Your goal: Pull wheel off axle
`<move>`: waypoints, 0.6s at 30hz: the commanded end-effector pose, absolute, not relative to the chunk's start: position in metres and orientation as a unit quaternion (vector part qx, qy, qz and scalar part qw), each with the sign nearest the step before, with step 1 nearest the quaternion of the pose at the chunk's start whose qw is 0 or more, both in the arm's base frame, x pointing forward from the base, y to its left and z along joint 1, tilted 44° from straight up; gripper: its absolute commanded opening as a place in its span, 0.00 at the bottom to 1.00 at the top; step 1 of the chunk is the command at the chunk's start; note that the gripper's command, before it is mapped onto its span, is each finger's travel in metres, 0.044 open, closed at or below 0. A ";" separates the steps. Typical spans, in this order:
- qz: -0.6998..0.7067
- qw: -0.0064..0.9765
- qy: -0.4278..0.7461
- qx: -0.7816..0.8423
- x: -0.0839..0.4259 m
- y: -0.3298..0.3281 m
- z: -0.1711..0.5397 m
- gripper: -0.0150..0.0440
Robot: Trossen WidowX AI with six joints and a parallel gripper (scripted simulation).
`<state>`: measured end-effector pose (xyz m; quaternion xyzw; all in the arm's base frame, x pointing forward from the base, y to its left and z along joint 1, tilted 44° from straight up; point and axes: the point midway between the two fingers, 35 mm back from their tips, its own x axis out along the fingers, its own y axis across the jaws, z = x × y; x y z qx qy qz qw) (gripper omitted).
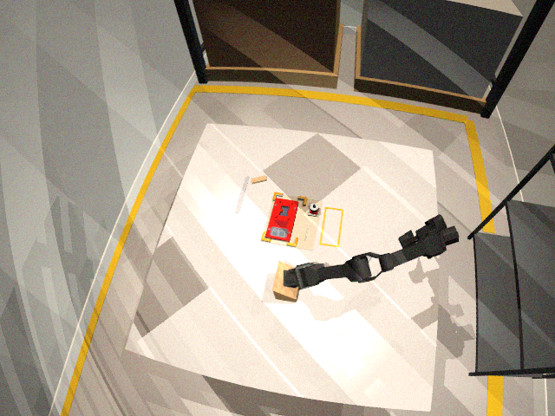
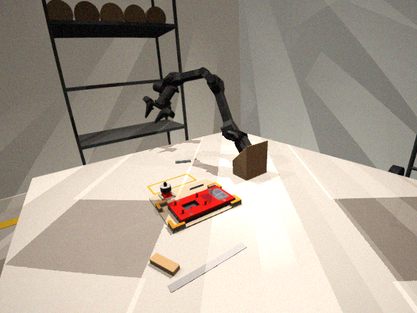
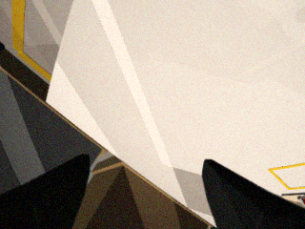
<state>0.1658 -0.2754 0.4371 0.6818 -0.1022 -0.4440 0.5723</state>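
My gripper (image 2: 155,111) hangs high in the air with its fingers spread partway and nothing between them. In the top view it (image 1: 441,230) sits at about four o'clock from the wheel (image 1: 315,207), well apart from it, out near the table's (image 1: 403,178) edge by the dark shelf (image 1: 511,286). Through my wrist camera both fingertips frame the table edge and floor below, and a corner of the marked area (image 3: 286,176) shows at three o'clock, low in the picture.

The wheel (image 2: 165,187) is on its upright axle, standing on a small red base at the corner of the tan board (image 2: 199,186) that carries the red plate (image 2: 202,202). In the top view the marked area (image 1: 331,226), a yellow-outlined rectangle, lies just beside the wheel at about four o'clock, with nothing inside it.

My arm rises from behind a brown block (image 2: 251,160) at about six o'clock from the red plate (image 1: 281,220) in the top view. A small wooden bar (image 1: 258,179) and a pale ruler (image 1: 242,194) lie at about eleven o'clock from the plate, near each other. In the exterior view a small grey strip (image 2: 182,162) lies on the table beyond the marked area (image 2: 171,183).
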 end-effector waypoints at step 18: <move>-0.476 0.688 0.455 0.304 0.339 -0.200 0.194 0.76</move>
